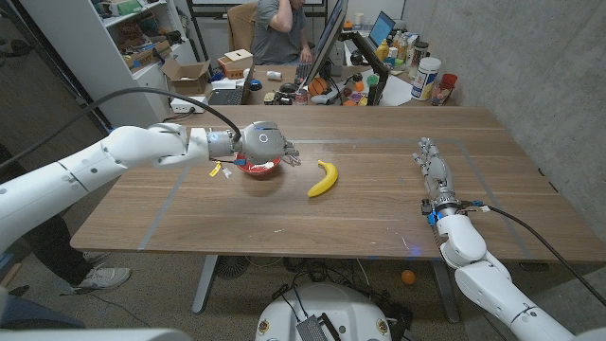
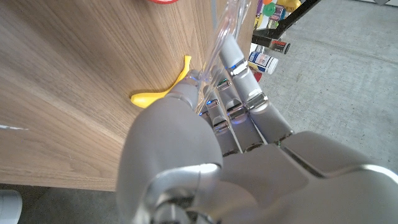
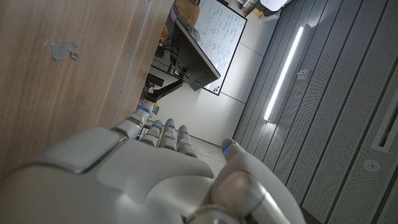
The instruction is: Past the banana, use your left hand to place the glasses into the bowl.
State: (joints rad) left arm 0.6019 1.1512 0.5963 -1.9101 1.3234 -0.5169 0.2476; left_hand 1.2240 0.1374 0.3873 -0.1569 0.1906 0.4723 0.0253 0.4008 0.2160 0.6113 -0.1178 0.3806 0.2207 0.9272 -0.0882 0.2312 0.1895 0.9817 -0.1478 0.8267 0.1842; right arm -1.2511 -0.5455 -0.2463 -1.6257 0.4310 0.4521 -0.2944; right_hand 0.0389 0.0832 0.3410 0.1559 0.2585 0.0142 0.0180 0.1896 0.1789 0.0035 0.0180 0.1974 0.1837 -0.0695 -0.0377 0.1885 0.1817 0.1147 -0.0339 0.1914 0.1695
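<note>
**Glasses held over the bowl, release pending**

The glasses (image 2: 225,28), clear-framed, are pinched in the left hand (image 1: 262,145), which hovers directly above the red bowl (image 1: 258,170). The bowl sits left of the banana (image 1: 324,178) on the table (image 1: 379,227). Judged step: final placement. The next move calls for lowering slightly and loosening the fingers so the glasses drop inside the rim. The right hand (image 1: 434,170) waits at the table's right, fingers extended, grasping nothing.

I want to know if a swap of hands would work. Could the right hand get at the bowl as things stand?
Probably not easily. The right hand stands at the table's far right side, the bowl lies well across to the left, the banana lies between them, and the left hand hovers right over the bowl, blocking the way in.
</note>
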